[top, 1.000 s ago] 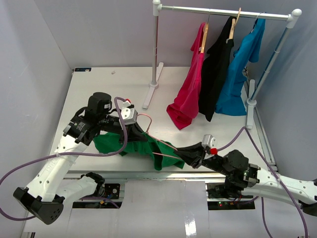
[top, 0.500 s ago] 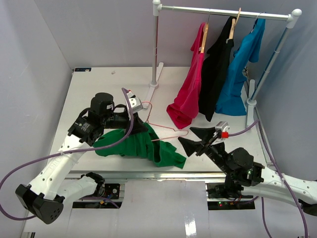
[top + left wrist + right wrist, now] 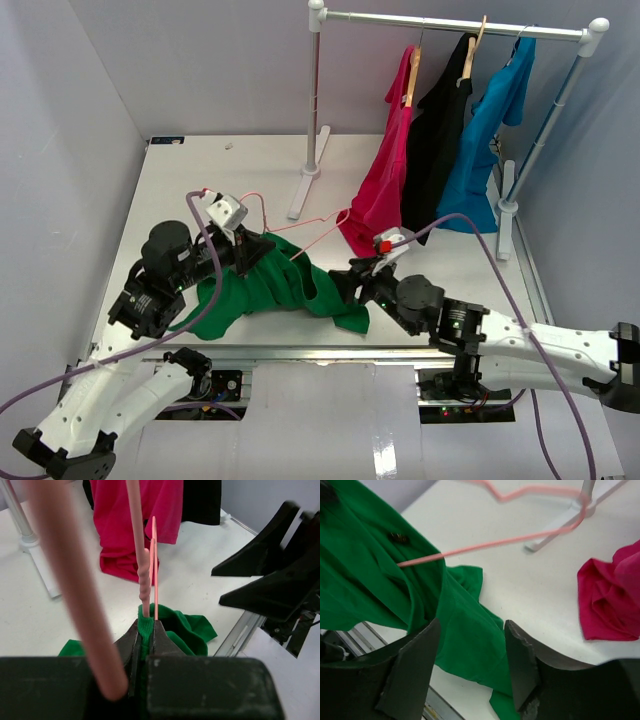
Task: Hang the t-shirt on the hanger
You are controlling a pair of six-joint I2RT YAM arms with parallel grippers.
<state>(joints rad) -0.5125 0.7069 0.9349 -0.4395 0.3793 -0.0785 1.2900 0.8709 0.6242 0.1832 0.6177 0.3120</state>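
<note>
Green cloth, limp and light, the t-shirt sags below the left gripper — pinched on the stiff hanger and a fold — and under the spread right gripper, likeliest grabbed by its hem.

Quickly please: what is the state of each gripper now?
Left gripper: closed on the hanger and t-shirt.
Right gripper: open, holding nothing.

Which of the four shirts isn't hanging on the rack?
The bright green t-shirt: it hangs from the left gripper over the white table, while the magenta-red shirt, black shirt and turquoise-blue shirt hang from the metal rail.
</note>
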